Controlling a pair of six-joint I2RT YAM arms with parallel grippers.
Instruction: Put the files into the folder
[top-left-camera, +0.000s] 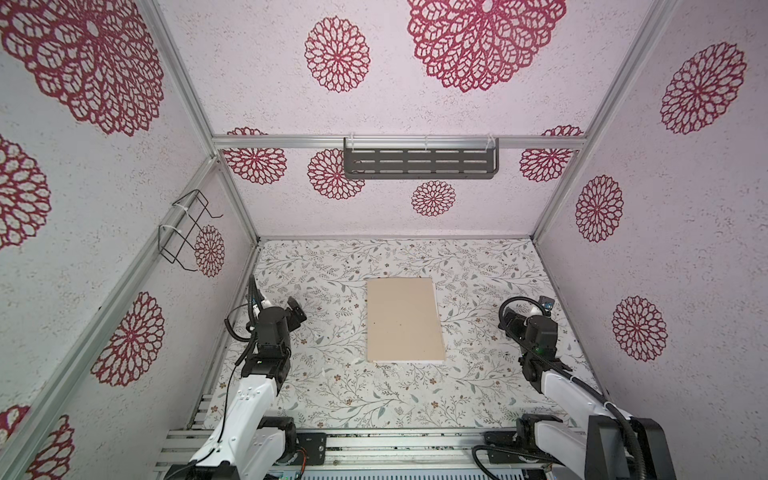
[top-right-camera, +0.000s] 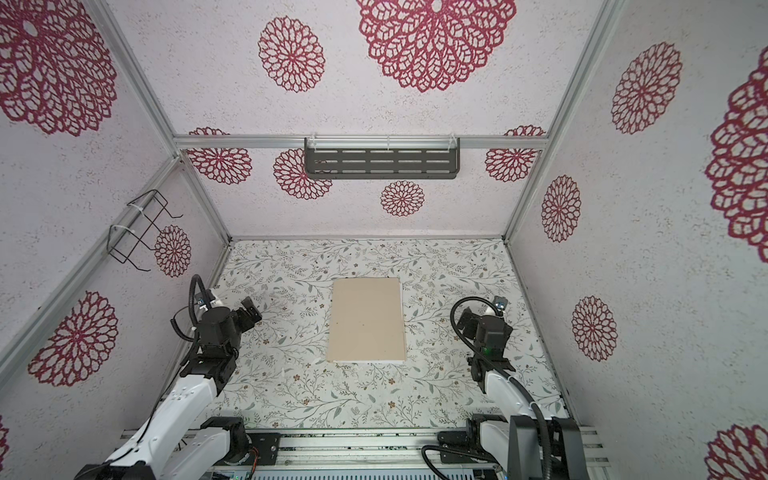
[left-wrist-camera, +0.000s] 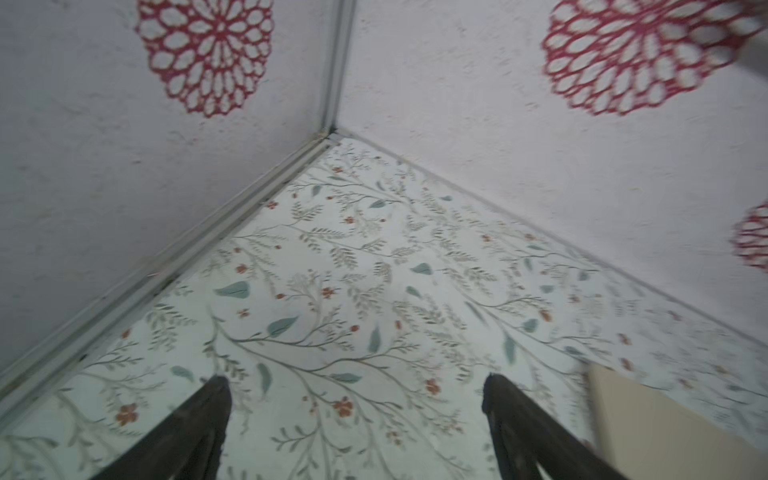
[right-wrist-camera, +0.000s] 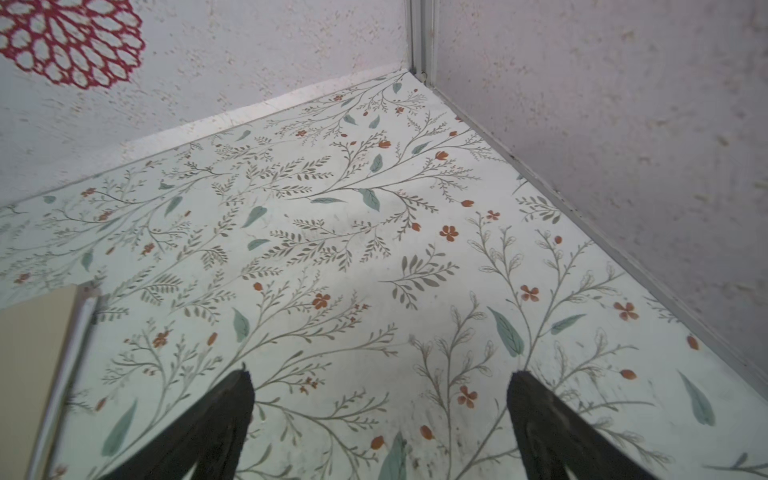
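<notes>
The flat beige cardboard folder (top-left-camera: 403, 320) lies closed in the middle of the floral-printed tabletop (top-left-camera: 332, 399), its long axis running from near edge to far edge. White paper sheets (top-left-camera: 411, 363) peek out along its near edge; whether they are inside or beneath it, I cannot tell. The left tool (top-left-camera: 296, 309) and right tool (top-left-camera: 508, 322) flank it, both spread wide and empty, about equally near.
</notes>
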